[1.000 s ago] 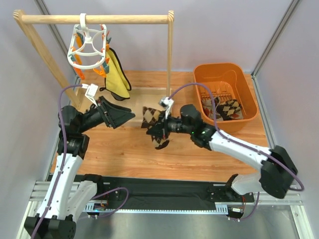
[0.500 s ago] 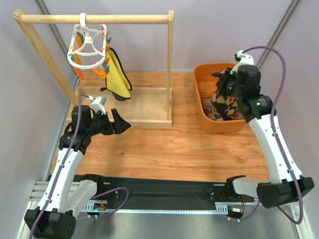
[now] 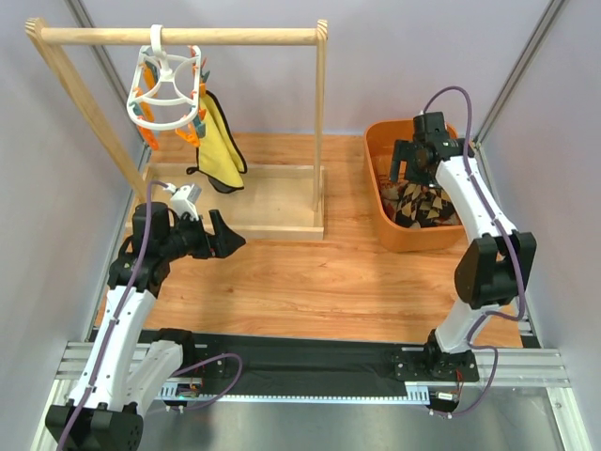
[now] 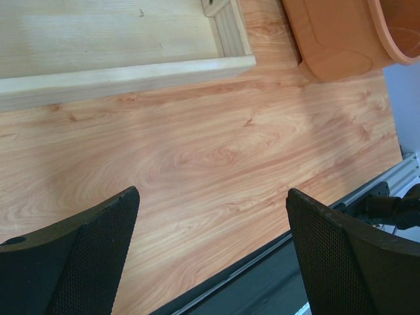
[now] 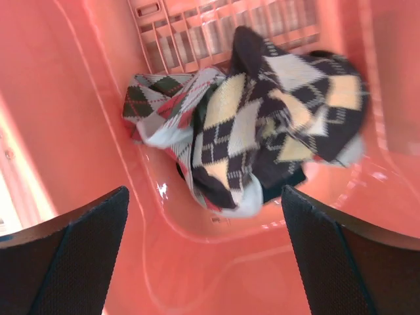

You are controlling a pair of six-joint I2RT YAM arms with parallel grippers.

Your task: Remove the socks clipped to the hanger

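The white ring hanger (image 3: 165, 90) with orange and teal clips hangs by its hook from the wooden rail. A yellow cloth with black trim (image 3: 223, 143) dangles from a clip on its right side. Several argyle socks (image 3: 423, 201) lie in the orange basket (image 3: 382, 141); the right wrist view shows them heaped as argyle socks (image 5: 275, 125) on the basket floor. My right gripper (image 3: 406, 173) hovers open above them, and in its own view the right gripper (image 5: 207, 252) holds nothing. My left gripper (image 3: 228, 240) is open and empty over the table, below and right of the hanger; the left gripper (image 4: 213, 256) faces bare wood.
The wooden rail frame (image 3: 320, 122) stands on a flat wooden base (image 3: 272, 202) at the back left. Grey walls enclose the table on three sides. A black strip and metal rail (image 3: 310, 362) run along the near edge.
The right arm swung from mid-table to the basket carrying an argyle sock, then opened and let it fall in. The left arm drew back down from the hanger and opened slightly wider.
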